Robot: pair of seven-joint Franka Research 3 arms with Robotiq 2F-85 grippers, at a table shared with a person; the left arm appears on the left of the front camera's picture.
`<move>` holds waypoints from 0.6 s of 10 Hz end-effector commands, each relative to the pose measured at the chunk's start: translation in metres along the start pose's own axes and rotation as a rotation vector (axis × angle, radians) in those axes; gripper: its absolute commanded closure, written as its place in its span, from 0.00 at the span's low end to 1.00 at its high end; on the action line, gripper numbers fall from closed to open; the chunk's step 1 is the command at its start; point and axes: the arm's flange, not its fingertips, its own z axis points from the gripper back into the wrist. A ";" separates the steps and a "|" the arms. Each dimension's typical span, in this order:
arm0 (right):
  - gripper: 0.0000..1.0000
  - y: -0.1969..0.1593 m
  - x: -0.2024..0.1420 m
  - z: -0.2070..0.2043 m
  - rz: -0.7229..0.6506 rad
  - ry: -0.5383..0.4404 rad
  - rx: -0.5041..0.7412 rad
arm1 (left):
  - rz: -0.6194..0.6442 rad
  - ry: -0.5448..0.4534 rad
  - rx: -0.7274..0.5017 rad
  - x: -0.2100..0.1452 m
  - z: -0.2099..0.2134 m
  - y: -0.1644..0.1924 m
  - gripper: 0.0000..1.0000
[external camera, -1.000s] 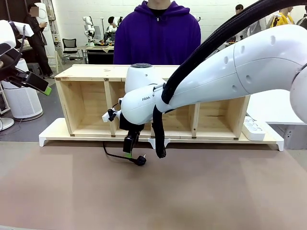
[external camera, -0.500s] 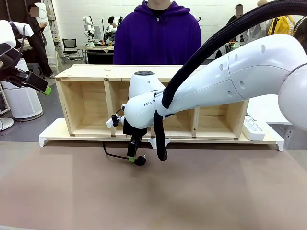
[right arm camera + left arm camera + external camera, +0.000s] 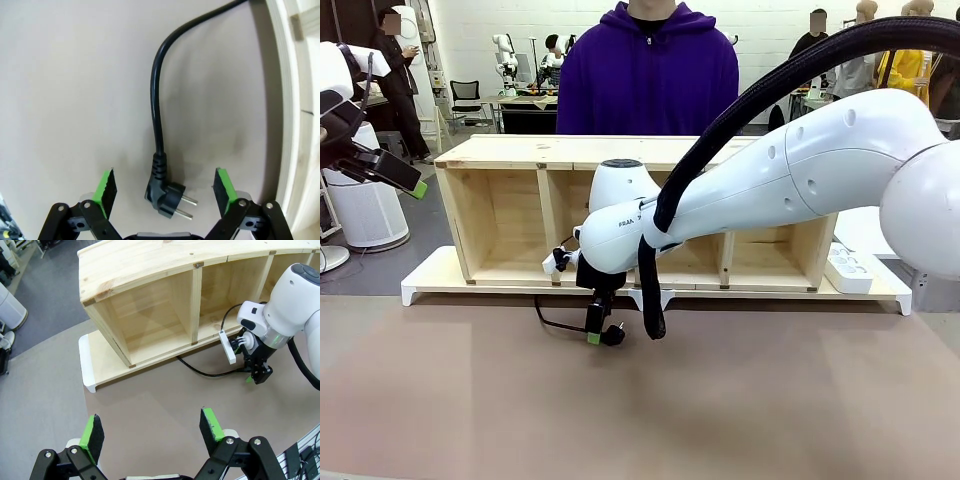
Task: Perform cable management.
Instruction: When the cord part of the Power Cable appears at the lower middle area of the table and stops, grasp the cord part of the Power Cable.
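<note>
Black cable point(image 3: 156, 125) plug point(image 3: 165, 196) lies between the wide-spread right fingers point(image 3: 106, 190); left fingers point(image 3: 91, 434) also spread.

Wooden shelf point(image 3: 520, 150) on pale board point(image 3: 430, 276); white power strip point(image 3: 848, 268) at right end; purple-hoodie person point(image 3: 650, 75) behind.

The brown table point(image 3: 770, 400) bears the wooden shelf point(image 3: 500, 152) on its pale board point(image 3: 440, 274), with the cable point(image 3: 154, 100) lying just before it.

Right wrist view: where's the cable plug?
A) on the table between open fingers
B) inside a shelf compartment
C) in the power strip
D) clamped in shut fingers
A: the cable plug lies on the table between the right end effector's spread green pads, untouched.
</note>
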 end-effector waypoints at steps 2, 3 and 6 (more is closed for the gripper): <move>0.00 -0.003 0.001 -0.006 0.026 -0.032 0.031 | 0.014 -0.006 0.000 0.001 0.000 0.000 0.00; 0.00 -0.003 0.001 -0.005 0.023 -0.031 0.027 | 0.014 -0.006 0.000 0.001 0.000 0.000 0.00; 0.00 -0.004 0.001 -0.006 0.018 -0.023 0.019 | 0.014 -0.006 0.000 0.001 0.000 0.000 0.00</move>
